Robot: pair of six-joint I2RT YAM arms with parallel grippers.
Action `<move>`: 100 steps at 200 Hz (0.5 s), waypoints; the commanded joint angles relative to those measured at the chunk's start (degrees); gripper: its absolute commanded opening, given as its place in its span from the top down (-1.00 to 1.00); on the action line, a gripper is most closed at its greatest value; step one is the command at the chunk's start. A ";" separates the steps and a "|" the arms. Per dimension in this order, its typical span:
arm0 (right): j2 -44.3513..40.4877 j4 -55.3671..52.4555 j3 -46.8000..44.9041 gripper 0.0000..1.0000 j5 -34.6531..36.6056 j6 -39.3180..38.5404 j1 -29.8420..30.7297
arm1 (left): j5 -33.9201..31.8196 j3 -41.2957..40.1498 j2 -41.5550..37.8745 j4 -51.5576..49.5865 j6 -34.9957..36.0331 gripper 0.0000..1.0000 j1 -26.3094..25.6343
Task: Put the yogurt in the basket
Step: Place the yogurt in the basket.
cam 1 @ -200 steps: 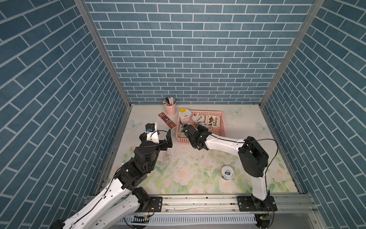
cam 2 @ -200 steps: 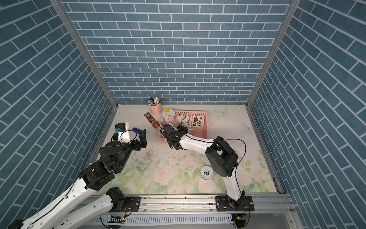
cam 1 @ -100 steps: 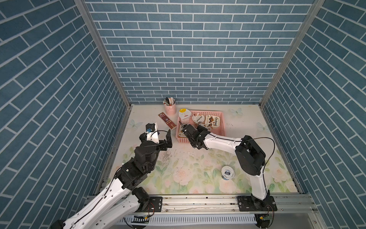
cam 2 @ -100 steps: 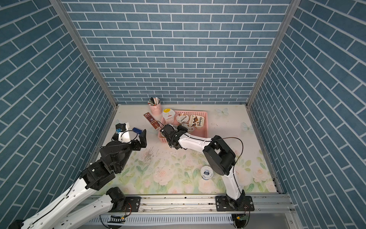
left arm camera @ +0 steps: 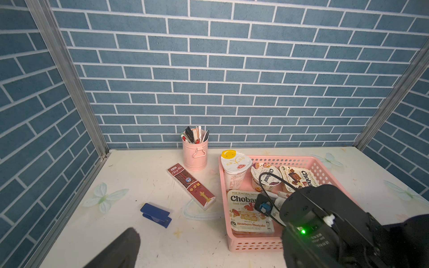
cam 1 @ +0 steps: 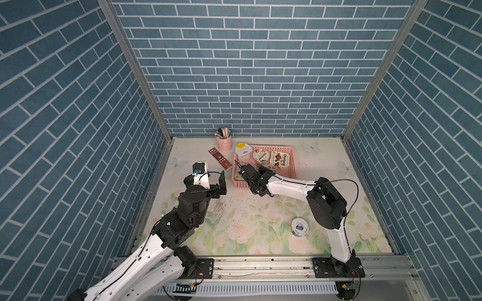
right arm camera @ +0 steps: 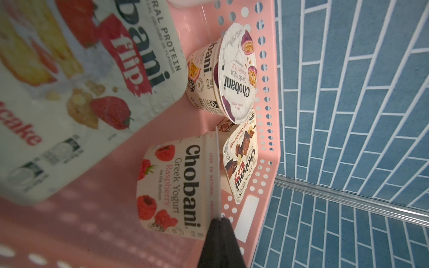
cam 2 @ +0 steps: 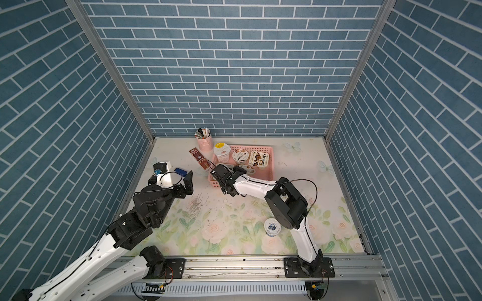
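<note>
Blue brick-patterned walls closed in a floral table (cam 1: 260, 234), where a pink pen holder (cam 1: 223, 142), a box of pencils and a blue clip (left arm camera: 155, 214) lay beside the pink basket (cam 1: 241, 184). It held five yogurt cups: the yellow-topped cup (cam 1: 243, 152), passion-fruit Chobani (cam 1: 260, 156), brownie Flip (cam 1: 280, 159), strawberry Flip (left arm camera: 248, 213) and raspberry Chobani (right arm camera: 176, 188). The small blue-white cup (cam 1: 300, 226) stood apart on the table near the right arm's base. The right gripper (right arm camera: 219, 222) sat clenched inside the basket, its tips at the raspberry Chobani's lid rim, though whether it pinched the rim could not be told, and the left gripper (cam 1: 207, 183) gaped wide and empty above the table.
</note>
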 commanded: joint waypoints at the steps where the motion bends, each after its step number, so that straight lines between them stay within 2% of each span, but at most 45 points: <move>1: 1.27 -1.95 1.57 1.00 -2.09 3.78 -0.20 | 0.03 -0.77 0.19 0.05 0.72 -1.00 0.56; 100: 2.47 -5.22 3.33 1.00 -7.40 6.03 -0.21 | 0.34 -1.06 -0.07 -0.15 0.72 -1.00 0.90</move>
